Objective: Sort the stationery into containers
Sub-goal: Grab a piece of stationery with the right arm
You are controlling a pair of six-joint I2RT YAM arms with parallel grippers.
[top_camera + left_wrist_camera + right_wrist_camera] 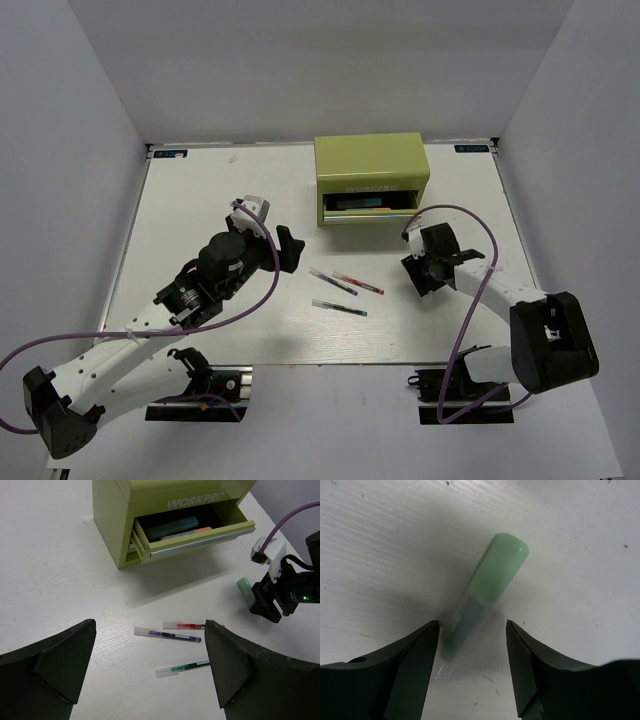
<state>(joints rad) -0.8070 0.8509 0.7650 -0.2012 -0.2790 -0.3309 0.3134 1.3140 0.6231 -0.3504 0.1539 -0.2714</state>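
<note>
The yellow-green WORKPRO chest (372, 165) stands at the back, its upper drawer (200, 537) pulled open. A light blue marker (172, 527) and an orange-capped marker (194, 532) lie in the drawer. The dark pen (333, 281), red pen (358, 284) and green pen (339, 308) lie on the table in front of the chest. In the left wrist view these are the dark pen (167, 634), red pen (186, 625) and green pen (181, 668). My left gripper (270, 228) is open and empty, above and left of the pens. My right gripper (472, 630) is open, low over the mint green marker (487, 587). The marker's near end lies between the jaws, close to the left finger (415, 655).
The table (200, 200) is white, with grey walls around it. The mint marker (246, 591) lies right of the pens, in front of the drawer's right end. Purple cables (470, 215) loop from both arms.
</note>
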